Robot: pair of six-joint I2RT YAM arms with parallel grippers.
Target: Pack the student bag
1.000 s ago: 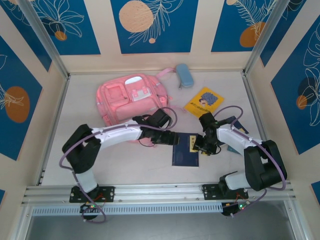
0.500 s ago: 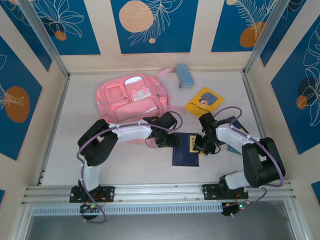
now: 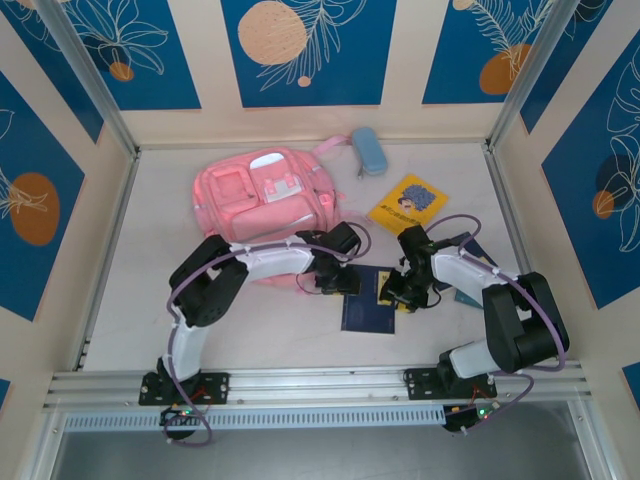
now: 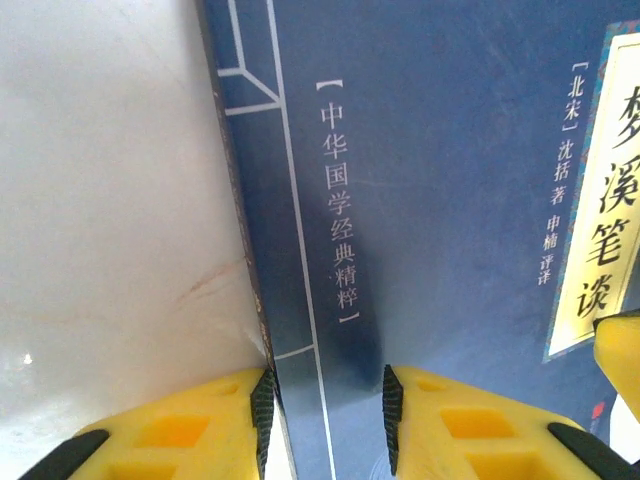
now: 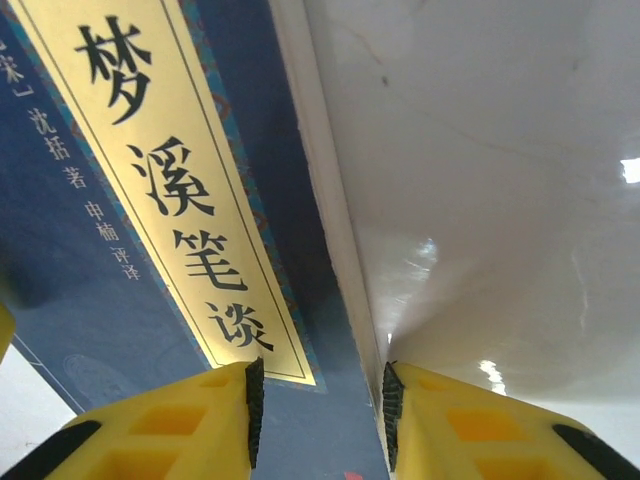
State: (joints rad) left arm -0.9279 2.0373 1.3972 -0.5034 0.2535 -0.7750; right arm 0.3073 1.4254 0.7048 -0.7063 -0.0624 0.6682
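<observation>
The student bag (image 3: pixel 262 195), pink and soft, lies flat at the back left of the table. In front of it lies a navy book (image 3: pixel 365 305) with a yellow title strip. My left gripper (image 3: pixel 335 285) sits at the book's left edge. In the left wrist view, its jaws (image 4: pixel 325 400) are open and straddle that edge of the book (image 4: pixel 450 200), one pad against the side and one over the cover. My right gripper (image 3: pixel 393 293) is at the book's right edge, open (image 5: pixel 320 400), with one pad over the cover (image 5: pixel 100 280) and one by the white page edge.
A light-blue pencil case (image 3: pixel 368 150) lies to the right of the bag at the back. A yellow booklet (image 3: pixel 408 203) lies to the right of the bag. A blue flat item (image 3: pixel 468 295) is partly hidden under the right arm. Side walls enclose the white table (image 3: pixel 150 300).
My left arm has folded in and its gripper has slid right onto the book's left edge, with its jaws narrowing. The right gripper has stayed at the right edge and its jaws have widened slightly.
</observation>
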